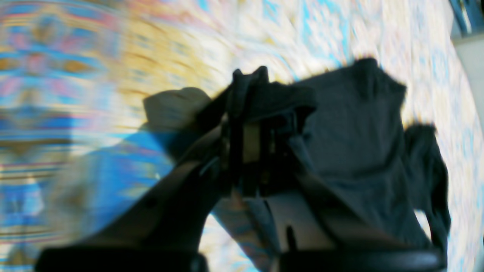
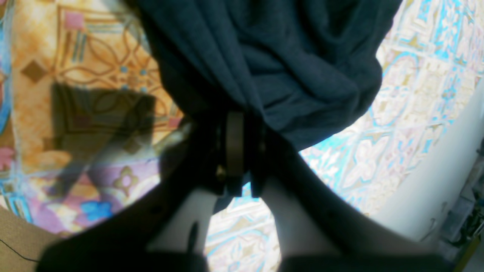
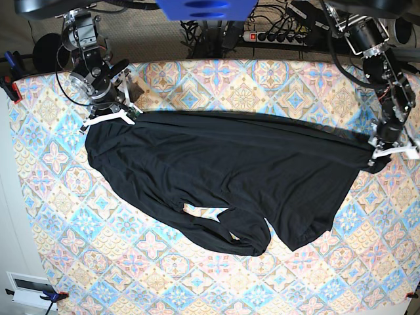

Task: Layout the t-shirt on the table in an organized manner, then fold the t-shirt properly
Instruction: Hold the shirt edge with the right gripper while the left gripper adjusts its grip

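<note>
The black t-shirt (image 3: pixel 223 177) is stretched between both grippers across the patterned table (image 3: pixel 59 197), its lower part sagging and rumpled toward the front. At the base view's right, my left gripper (image 3: pixel 382 149) is shut on one end of the t-shirt (image 1: pixel 355 124); in its blurred wrist view the left gripper (image 1: pixel 249 94) pinches bunched cloth. At the base view's left, my right gripper (image 3: pixel 108 117) is shut on the other end. In the right wrist view the right gripper (image 2: pixel 236 121) grips the t-shirt (image 2: pixel 272 56), whose folds hang over the fingers.
Cables and a power strip (image 3: pixel 275 36) lie behind the table's far edge. Clamps hold the cloth at the left edge (image 3: pixel 12 88) and front left corner (image 3: pixel 49 295). A white floor strip (image 2: pixel 427 181) runs along the table side.
</note>
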